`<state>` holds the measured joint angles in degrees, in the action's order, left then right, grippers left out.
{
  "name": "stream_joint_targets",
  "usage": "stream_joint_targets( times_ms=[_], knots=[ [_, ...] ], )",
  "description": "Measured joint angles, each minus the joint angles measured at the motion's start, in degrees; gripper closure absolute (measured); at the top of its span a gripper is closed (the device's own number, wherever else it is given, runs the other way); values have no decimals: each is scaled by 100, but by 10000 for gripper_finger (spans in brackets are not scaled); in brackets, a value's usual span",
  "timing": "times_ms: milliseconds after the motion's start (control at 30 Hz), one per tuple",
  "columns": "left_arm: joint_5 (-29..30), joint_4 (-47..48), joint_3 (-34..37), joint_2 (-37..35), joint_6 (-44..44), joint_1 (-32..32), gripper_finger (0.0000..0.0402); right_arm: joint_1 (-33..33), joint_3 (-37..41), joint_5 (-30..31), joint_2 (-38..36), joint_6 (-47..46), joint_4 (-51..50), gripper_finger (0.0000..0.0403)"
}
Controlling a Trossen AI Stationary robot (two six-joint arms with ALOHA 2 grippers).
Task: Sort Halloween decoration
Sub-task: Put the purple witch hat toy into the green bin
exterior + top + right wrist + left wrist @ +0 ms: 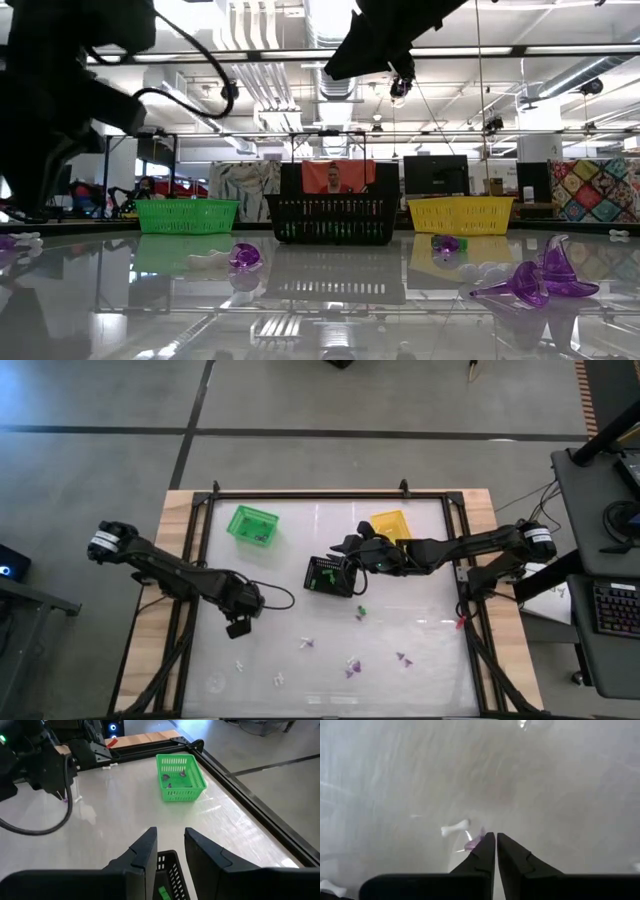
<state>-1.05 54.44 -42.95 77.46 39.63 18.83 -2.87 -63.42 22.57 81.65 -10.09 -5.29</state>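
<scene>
Purple plastic witch-hat trinket lies nearest on the desk. Left claw hovers shut and empty near a purple trinket at eight o'clock; right claw hovers released over the black mesh basket.

Three baskets stand in a row across the far table: green basket, black basket, yellow basket. The right arm spans above the black and yellow ones. Nearer, small trinkets (purple, white) dot otherwise bare table.
</scene>
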Motion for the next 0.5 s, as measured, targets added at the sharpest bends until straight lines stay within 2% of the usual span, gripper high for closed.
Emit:
stream_joint_targets(
  times_ms=[200,367,500],
  knots=[
    [-158,-21,-18,-183,694,4,379,-44,0,-2,0,0,-5,312],
    [-134,-10,-18,-157,975,90,333,-55,0,-2,0,7,-16,312],
    [-108,21,-14,29,1840,83,294,-61,0,-2,0,4,-16,312]
  ],
)
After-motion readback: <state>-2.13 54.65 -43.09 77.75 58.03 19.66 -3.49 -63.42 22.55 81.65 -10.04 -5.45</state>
